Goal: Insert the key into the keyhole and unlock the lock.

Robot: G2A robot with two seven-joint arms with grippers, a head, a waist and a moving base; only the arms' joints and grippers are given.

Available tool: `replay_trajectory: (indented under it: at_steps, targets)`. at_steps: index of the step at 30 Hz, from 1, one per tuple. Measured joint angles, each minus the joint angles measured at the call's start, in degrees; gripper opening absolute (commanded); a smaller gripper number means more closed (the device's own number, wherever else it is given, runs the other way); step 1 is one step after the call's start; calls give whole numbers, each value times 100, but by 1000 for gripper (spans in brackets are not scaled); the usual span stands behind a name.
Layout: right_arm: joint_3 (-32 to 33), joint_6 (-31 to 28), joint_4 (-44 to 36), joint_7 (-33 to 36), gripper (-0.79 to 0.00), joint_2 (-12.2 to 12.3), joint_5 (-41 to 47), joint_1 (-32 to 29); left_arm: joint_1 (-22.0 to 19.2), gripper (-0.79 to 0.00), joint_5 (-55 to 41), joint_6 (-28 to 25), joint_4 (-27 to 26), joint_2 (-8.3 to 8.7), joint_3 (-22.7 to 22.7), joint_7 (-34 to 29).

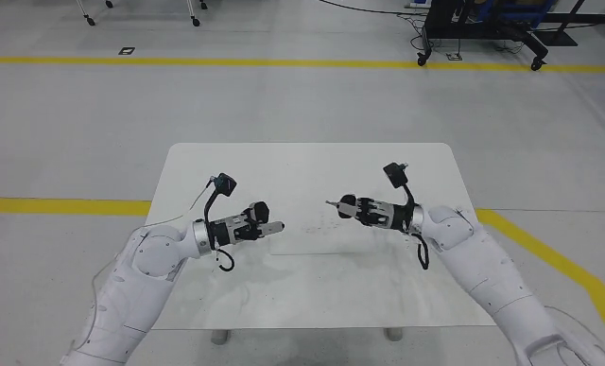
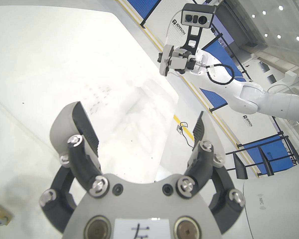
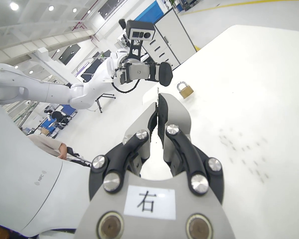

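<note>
One brass lock (image 3: 185,90) lay on the white table (image 1: 378,167), just beyond the right gripper (image 3: 158,101). That gripper's fingers were pressed together on one thin key (image 3: 158,91), which stuck out at their tip and stayed apart from the lock. Near the lock hung the left gripper (image 2: 138,111), fingers spread wide, holding nothing. We counted two grippers facing each other by the lock. Faint scuff marks (image 3: 241,148) dotted the table beside it.

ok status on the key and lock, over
left fingers open, empty. right fingers shut on key, off the table. padlock loose on table, not held. left arm close by padlock, may crowd the approach.
</note>
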Motion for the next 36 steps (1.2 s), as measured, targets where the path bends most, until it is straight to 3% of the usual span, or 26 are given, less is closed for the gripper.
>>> replay_trajectory:
  at_steps: [4,10,15,19,23,25,29,36]
  targets:
    - [632,0,-468,-437,-785,140,-145,-620,0,0,0,0,0,0,0,0]
    - [654,0,-475,-447,-785,140,-139,-632,2,0,25,13,-24,1,2,18]
    - [654,0,-476,-448,-785,140,-139,-633,242,0,753,271,-561,85,-366,372]
    - [654,0,-476,-448,-785,140,-139,-633,888,0,1668,446,-1272,266,-1253,466]
    - [654,0,-476,-448,-785,140,-139,-633,1856,0,2770,886,-2227,409,-2182,305]
    - [654,0,-476,-448,-785,140,-139,-633,2200,0,3270,1152,-2545,435,-2346,159]
    - [654,0,-476,-448,-785,140,-139,-633,2512,0,4255,1699,-2750,425,-2068,105]
    - [654,0,-476,-448,-785,140,-139,-633,1765,-135,5104,2161,-1987,312,-978,194]
